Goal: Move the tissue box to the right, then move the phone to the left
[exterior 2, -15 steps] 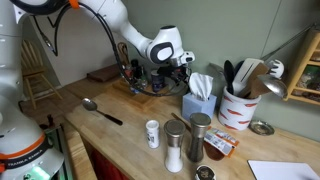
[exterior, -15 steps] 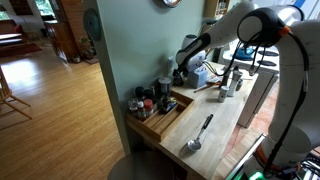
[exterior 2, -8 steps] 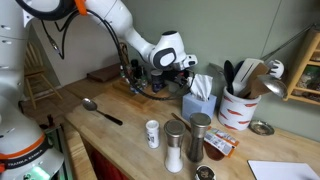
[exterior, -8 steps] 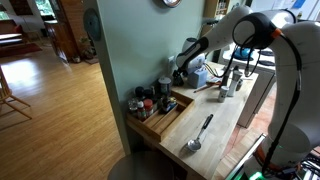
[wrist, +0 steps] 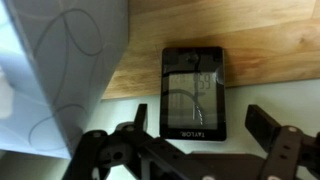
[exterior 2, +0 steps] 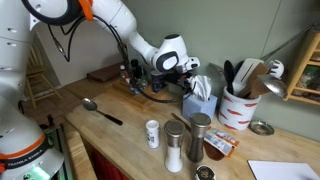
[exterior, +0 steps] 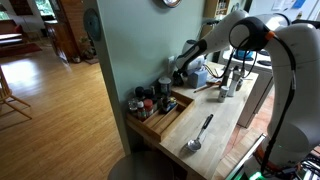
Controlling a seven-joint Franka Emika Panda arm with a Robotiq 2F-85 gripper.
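Note:
The tissue box point(wrist: 60, 70) is a pale bluish-white box with a curly line pattern at the left of the wrist view. It also shows in both exterior views point(exterior 2: 201, 100) point(exterior: 200, 71), with a tissue sticking out of its top. The phone point(wrist: 193, 90) is a flat black device marked TAYLOR. It stands on the wooden counter just right of the box, against the wall. My gripper point(wrist: 200, 125) is open and empty, with its fingers either side of the phone's near end. In an exterior view my gripper point(exterior 2: 186, 72) hangs just left of the box and hides the phone.
A wooden tray of spice jars point(exterior: 152, 106) stands at the counter's end. A metal spoon point(exterior 2: 100, 109) lies on the counter. Salt and pepper shakers point(exterior 2: 176, 140) stand near the front edge. A white crock of utensils point(exterior 2: 240, 105) stands beside the tissue box.
My gripper has shifted a little along the wall toward the tissue box. The box and the other things have not moved.

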